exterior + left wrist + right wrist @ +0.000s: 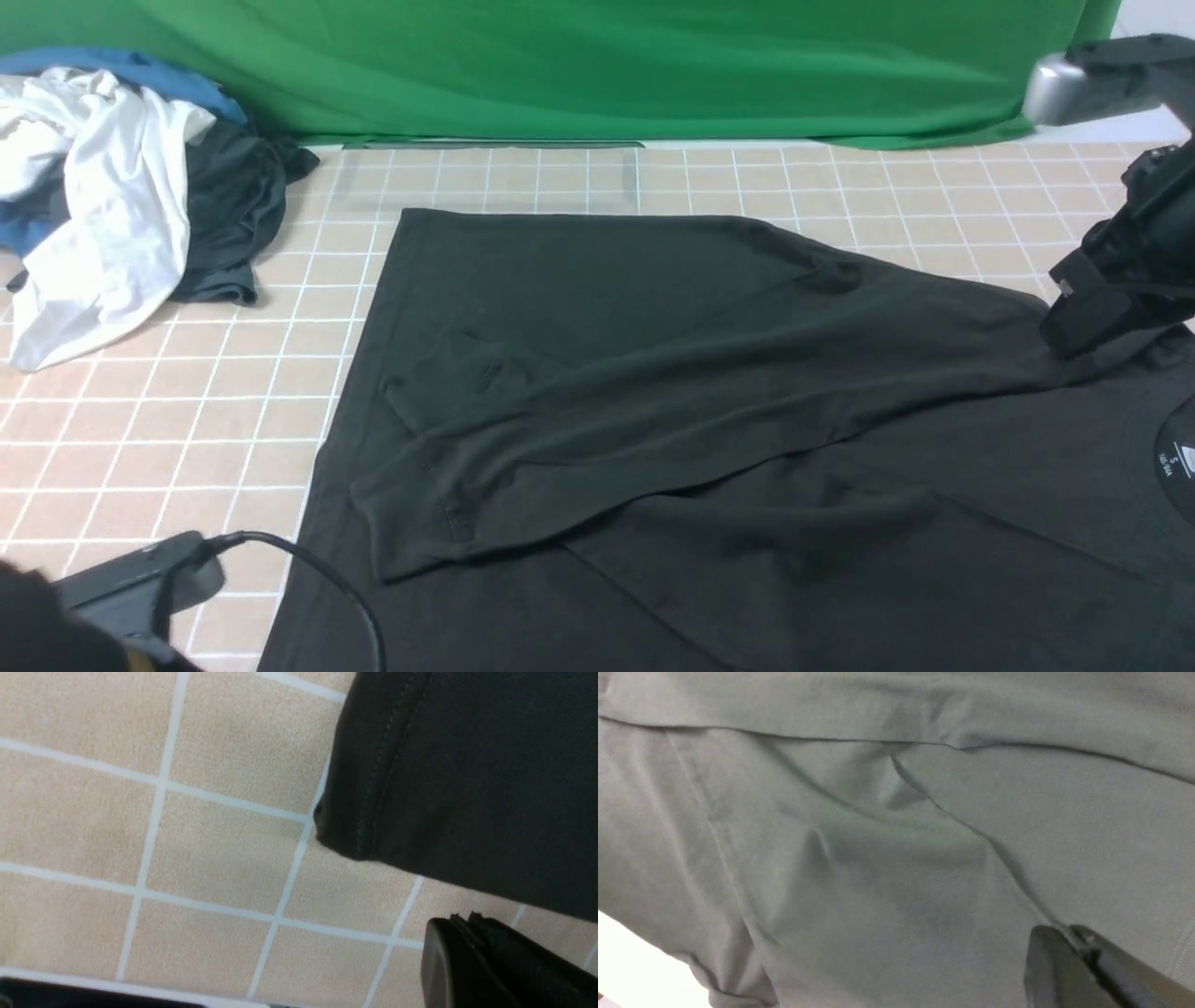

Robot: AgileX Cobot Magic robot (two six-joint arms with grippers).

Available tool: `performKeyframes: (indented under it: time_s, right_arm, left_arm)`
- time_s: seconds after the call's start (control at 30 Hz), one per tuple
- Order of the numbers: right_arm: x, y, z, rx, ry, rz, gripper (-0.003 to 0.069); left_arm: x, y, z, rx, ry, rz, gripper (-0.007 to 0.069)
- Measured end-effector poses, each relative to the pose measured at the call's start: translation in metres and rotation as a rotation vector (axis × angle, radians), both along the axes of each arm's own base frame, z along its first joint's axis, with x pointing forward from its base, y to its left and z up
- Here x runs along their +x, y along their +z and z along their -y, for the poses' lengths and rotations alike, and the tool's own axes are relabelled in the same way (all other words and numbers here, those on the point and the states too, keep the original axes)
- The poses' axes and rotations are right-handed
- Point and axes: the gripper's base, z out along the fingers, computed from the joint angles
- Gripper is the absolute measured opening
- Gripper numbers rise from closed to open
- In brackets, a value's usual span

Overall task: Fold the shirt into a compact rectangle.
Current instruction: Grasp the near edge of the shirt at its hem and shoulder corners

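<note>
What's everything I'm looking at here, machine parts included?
shirt: one, black, spread across the middle and right, sleeve folded over it
white garment: one, white, far-left pile
blue garment: one, blue, under that pile
dark grey garment: one, dark grey, pile's right side
backdrop: one, green, at the back
table cover: one, beige with white grid, under everything
cable: one, black, near left
left gripper: one, black, shut, beside the shirt's hem corner
right gripper: one, black, shut above the shirt, right side

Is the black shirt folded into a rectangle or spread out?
Partly folded: the shirt lies mostly spread on the table, one sleeve laid across its body; no compact rectangle yet.
</note>
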Motion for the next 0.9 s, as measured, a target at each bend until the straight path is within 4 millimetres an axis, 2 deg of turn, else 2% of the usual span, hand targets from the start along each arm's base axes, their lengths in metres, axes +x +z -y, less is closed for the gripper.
performKeyframes:
  time_s: [0.13, 0.23, 0.43, 0.5, 0.73, 0.9]
  right_arm:
    - [-0.008, 0.010, -0.001, 0.024, 0.000, 0.027, 0.0037]
    - [-0.013, 0.016, -0.002, 0.039, 0.001, 0.048, 0.0037]
    - [-0.016, 0.021, -0.003, 0.056, 0.013, 0.064, 0.0037]
    - [-0.016, 0.021, -0.004, 0.063, 0.022, 0.067, 0.0037]
    - [-0.016, 0.022, -0.006, 0.092, 0.026, 0.064, 0.0037]
    - [-0.019, 0.022, -0.018, 0.093, 0.077, 0.064, 0.0037]
  left_arm:
    - [-0.015, 0.008, -0.007, 0.014, 0.081, -0.039, 0.0024]
    - [-0.016, 0.011, -0.012, 0.032, 0.134, -0.005, 0.0024]
    - [-0.004, 0.005, -0.018, 0.088, 0.199, 0.012, 0.0028]
    - [0.007, -0.002, -0.026, 0.106, 0.265, -0.009, 0.0028]
    - [0.032, -0.014, -0.039, -0.020, 0.291, 0.008, 0.0031]
    - [0.037, -0.019, -0.040, -0.039, 0.281, -0.005, 0.0070]
